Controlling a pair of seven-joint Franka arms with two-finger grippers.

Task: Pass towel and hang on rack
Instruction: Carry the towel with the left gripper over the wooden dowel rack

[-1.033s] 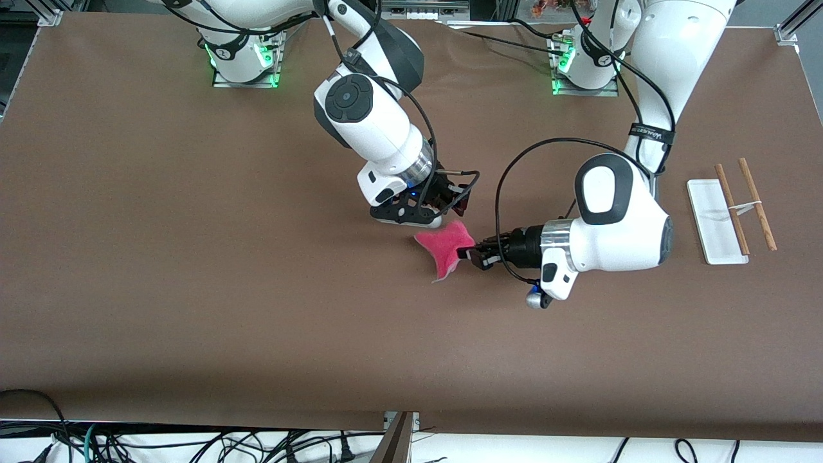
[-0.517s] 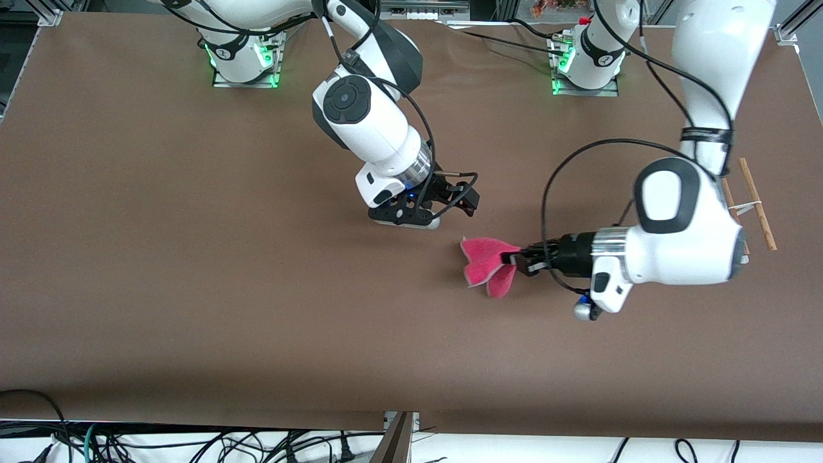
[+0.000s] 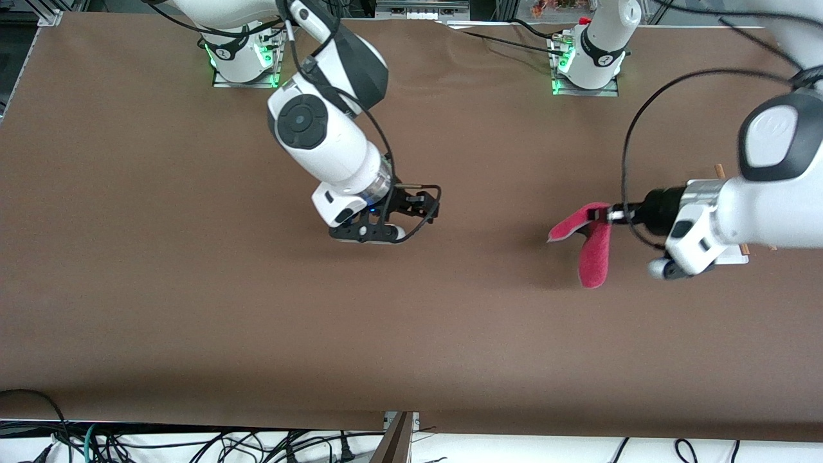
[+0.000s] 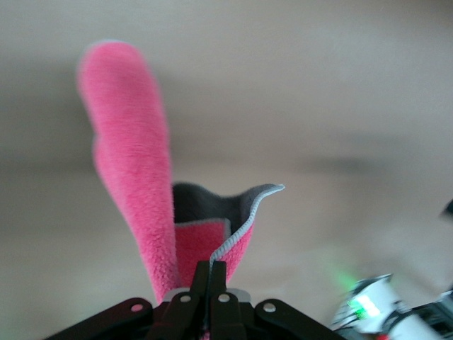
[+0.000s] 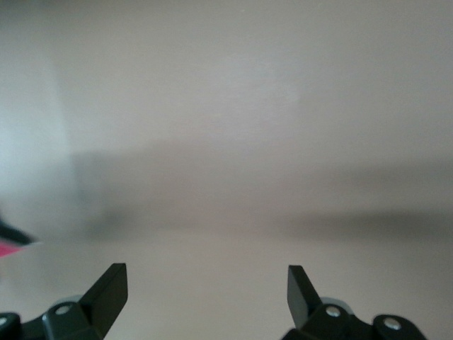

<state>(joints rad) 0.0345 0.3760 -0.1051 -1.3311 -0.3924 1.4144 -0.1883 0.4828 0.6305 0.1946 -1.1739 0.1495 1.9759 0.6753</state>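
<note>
The left end effector [image 3: 611,215] is clamped on one edge of the towel [image 3: 590,247], its fingers [image 4: 210,297] pressed together on the cloth in the left wrist view. It holds the towel in the air over the tabletop [image 3: 193,308], toward the left arm's end. The towel droops in two flaps (pink fuzz outward, dark grey with pale grey edging showing in the fold) and touches nothing but the fingers. The rack [image 3: 733,257] lies just beside the left wrist and is mostly hidden by it; only a corner of its white base and a rod tip show. The right end effector [image 3: 418,209] hangs high over the middle of the tabletop, well apart from the towel, its fingers [image 5: 110,289] spread wide and gripping nothing.
</note>
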